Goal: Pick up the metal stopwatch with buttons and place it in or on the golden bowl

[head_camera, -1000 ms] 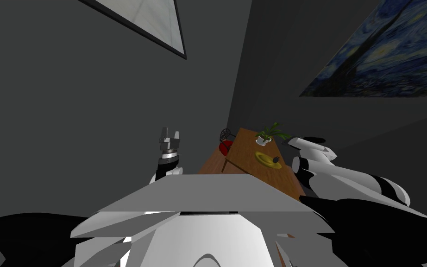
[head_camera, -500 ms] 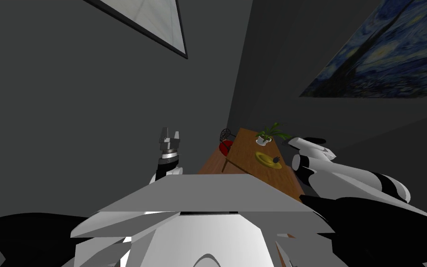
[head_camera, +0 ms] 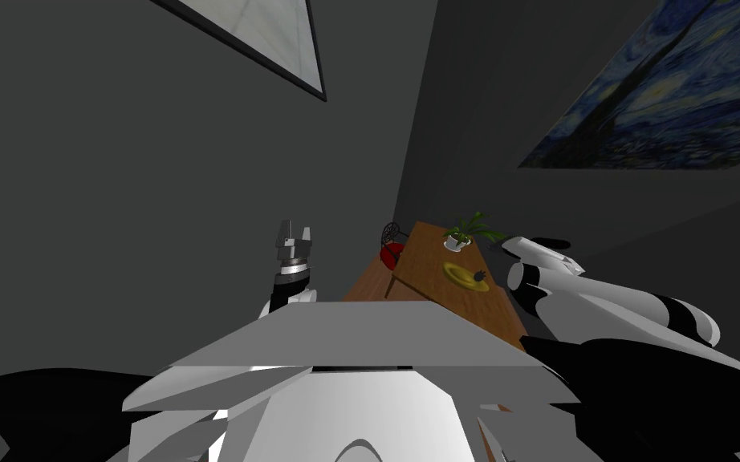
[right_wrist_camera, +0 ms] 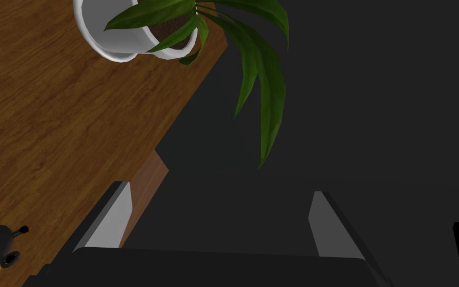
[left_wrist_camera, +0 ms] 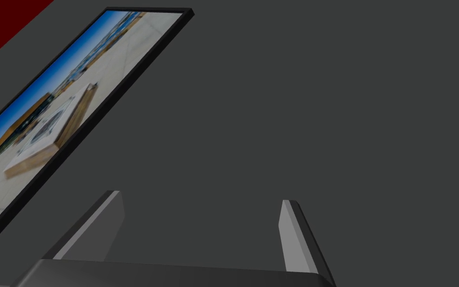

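Status of the rig as I read it:

1. Right arm. The right gripper point(right_wrist_camera: 219, 190) has its two fingers spread wide, with nothing between them. In the head view the forearm enters from the right of the frame and the hand sits at the right edge of the wooden table point(head_camera: 424, 257), near the leaves of the potted plant point(head_camera: 458, 238).

2. Task items. The stopwatch point(head_camera: 479, 277) is dark grey and lies on the right-hand rim of the golden bowl point(head_camera: 458, 274), just right of centre in the head view. The right wrist view shows its rounded body and two small buttons overlapping the bowl's yellow edge. It is on the table side of the gripper and clear of the nearer finger.

3. Left arm. The left gripper point(head_camera: 294, 234) stands raised left of centre in the head view, well apart from the table. Its fingers are spread and hold nothing.

4. Surroundings. A red seat with a dark wire back point(head_camera: 392, 250) stands at the table's left edge
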### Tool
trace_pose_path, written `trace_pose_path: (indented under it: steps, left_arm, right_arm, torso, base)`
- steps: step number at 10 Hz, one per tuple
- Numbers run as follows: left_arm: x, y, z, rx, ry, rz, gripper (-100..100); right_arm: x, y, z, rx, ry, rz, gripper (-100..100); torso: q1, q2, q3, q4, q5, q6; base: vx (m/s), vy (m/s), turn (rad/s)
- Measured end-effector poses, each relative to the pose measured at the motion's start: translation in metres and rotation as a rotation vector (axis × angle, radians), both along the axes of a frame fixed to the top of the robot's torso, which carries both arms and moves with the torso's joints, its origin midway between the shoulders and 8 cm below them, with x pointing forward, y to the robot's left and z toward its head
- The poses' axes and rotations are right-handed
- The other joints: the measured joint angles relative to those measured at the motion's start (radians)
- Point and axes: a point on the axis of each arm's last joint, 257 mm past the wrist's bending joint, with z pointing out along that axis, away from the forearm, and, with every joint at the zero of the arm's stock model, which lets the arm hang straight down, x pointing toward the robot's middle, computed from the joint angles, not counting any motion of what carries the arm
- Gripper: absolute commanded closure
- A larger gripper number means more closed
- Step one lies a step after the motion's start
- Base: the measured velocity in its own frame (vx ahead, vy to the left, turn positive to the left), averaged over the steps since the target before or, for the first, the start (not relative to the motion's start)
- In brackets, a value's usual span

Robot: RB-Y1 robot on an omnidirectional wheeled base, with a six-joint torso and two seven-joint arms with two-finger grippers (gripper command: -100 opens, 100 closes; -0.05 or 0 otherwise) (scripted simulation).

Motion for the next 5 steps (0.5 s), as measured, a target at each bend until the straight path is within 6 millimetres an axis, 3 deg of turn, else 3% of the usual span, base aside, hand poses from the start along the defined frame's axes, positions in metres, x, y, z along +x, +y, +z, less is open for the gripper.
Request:
trace_pose_path:
  steps: [1,5]
  left_arm:
    - [0.0,0.0,0.0,0.0,0.0,0.0,0]
    - [0.0,0.0,0.0,0.0,0.0,0.0,0]
  right_arm:
    - [-0.0001,-0.0001,0.0,-0.002,0.001,0.001,0]
    - [0.0,-0.0001,0.0,-0.002,0.001,0.001,0]
  torso:
    - [0.0,0.0,0.0,0.0,0.0,0.0]
    - [0.0,0.0,0.0,0.0,0.0,0.0]
  base:
    - [0.0,0.0,0.0]
    - [0.0,0.0,0.0]
